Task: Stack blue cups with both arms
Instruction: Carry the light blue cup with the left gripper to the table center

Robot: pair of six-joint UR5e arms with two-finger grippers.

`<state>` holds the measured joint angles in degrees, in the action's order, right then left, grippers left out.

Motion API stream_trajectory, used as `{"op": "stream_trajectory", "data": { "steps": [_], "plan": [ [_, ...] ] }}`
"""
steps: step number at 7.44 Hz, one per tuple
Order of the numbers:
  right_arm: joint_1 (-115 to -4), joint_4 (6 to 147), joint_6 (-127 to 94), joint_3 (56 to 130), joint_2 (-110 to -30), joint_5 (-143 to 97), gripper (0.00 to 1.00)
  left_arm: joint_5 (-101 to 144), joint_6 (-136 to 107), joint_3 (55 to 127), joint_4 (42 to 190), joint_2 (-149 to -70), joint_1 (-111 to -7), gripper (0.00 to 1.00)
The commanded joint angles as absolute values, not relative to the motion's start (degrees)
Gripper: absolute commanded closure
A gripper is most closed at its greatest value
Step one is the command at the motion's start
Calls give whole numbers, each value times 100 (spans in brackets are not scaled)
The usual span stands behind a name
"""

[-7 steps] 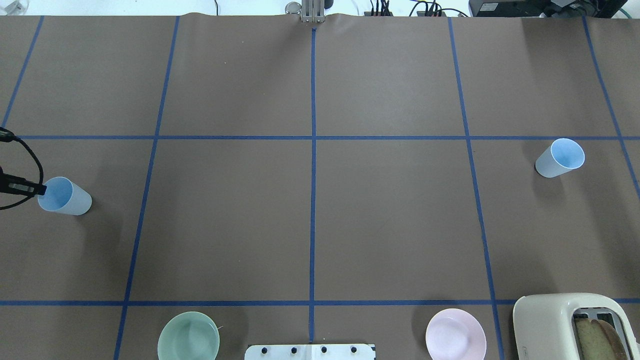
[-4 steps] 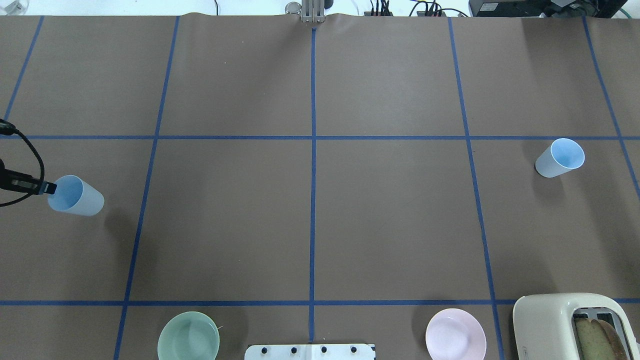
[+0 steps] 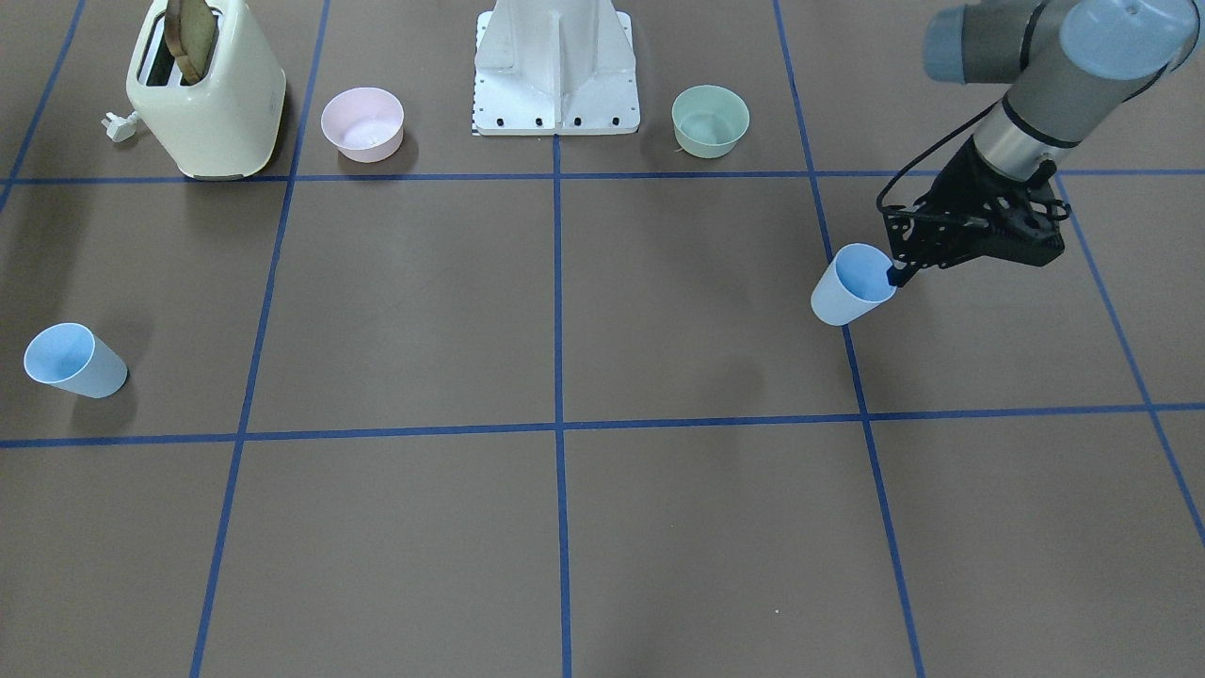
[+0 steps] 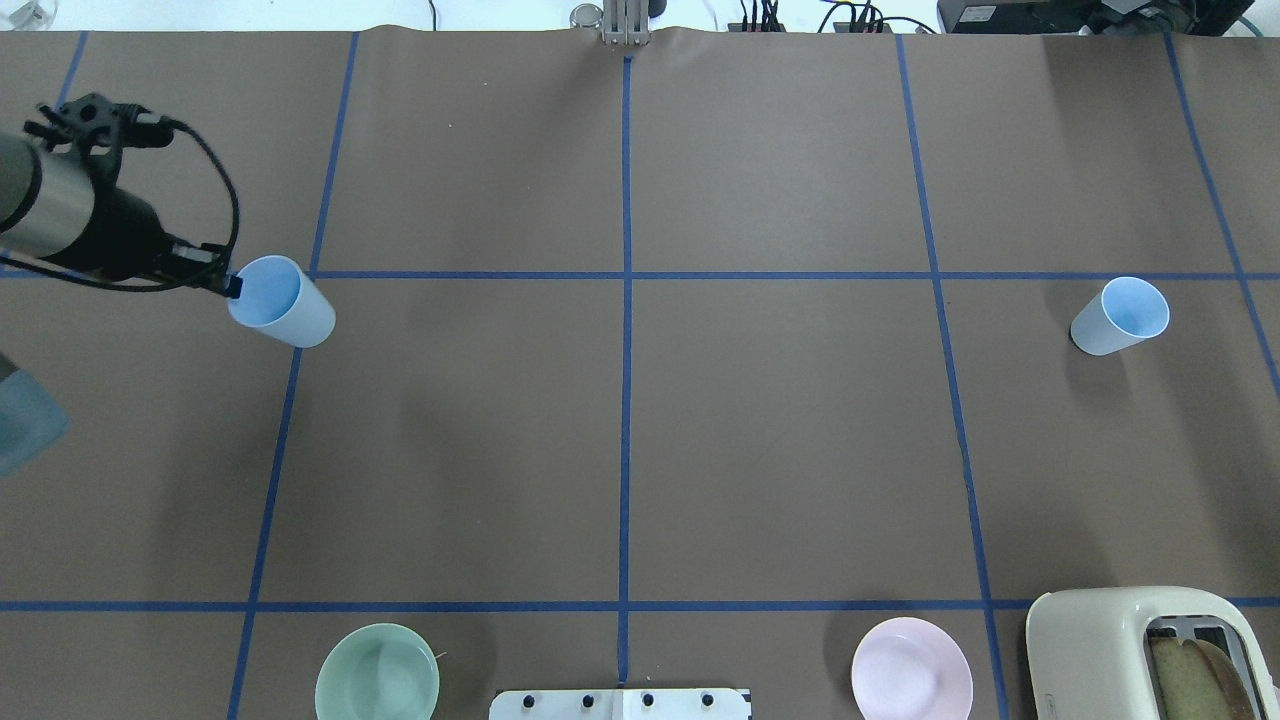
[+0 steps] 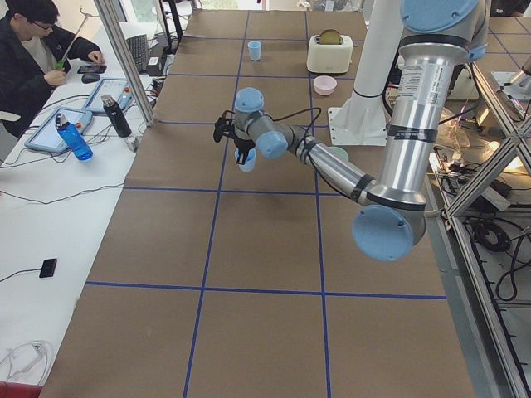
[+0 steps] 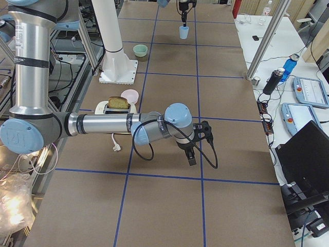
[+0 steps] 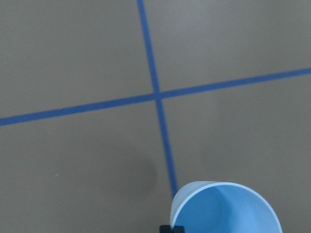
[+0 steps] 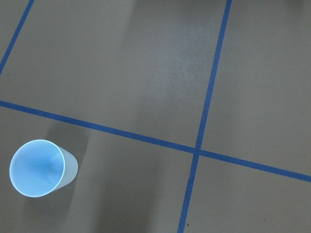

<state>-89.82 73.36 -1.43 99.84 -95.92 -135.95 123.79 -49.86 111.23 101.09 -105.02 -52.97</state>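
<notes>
Under everything, table: brown sheet with a blue tape grid; carries everything but one cup.
Left arm: enters at 9 o'clock of the overhead view, wrist pointed toward table centre.
Right arm: shows only in the right-end camera, stretched low over the table, beyond the overhead view's 3 o'clock edge.
Base stand: white, at 6 o'clock in the overhead view.
Toaster: cream, bread slice in a slot, 5 o'clock corner.
Green bowl: 7 o'clock, beside the stand.
Pink bowl: 5 o'clock, between stand and toaster.
Held cup: light blue, lifted clear of the table at about 9 to 10 o'clock, near a tape crossing, with its shadow on the sheet below.
Free cup: upright on the table at 3 o'clock, nothing touching it; sits at 8 o'clock in the right wrist view.
Left gripper: pinched narrow on the held cup's rim.
Right gripper: points down, apart from the free cup; width cannot be told.
Progress: early. One cup is grasped and airborne. The other is ungrasped, and nothing is nested. Left to do, by my read: right arm takes the free cup, arms meet, one cup goes into the other.
</notes>
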Motion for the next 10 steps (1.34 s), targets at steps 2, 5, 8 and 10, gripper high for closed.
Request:
{"op": "stream_trajectory", "data": {
  "steps": [2, 5, 8, 10],
  "plan": [
    [-8982, 7339, -167, 9984, -9589, -13588, 0, 11402, -6350, 10542, 8281, -12878, -4082, 100],
    [-8982, 7348, -185, 9976, -9589, -13588, 0, 10697, -6925, 9337, 8419, -13868, -3210, 100],
    [-8982, 7356, -185, 9949, -9589, -13579, 0, 10459, -6926, 8922, 8999, -13843, -2953, 100],
    [-8982, 7356, -185, 9949, -9589, -13579, 0, 10362, -6926, 8886, 9017, -13843, -2796, 100]
  ]
}}
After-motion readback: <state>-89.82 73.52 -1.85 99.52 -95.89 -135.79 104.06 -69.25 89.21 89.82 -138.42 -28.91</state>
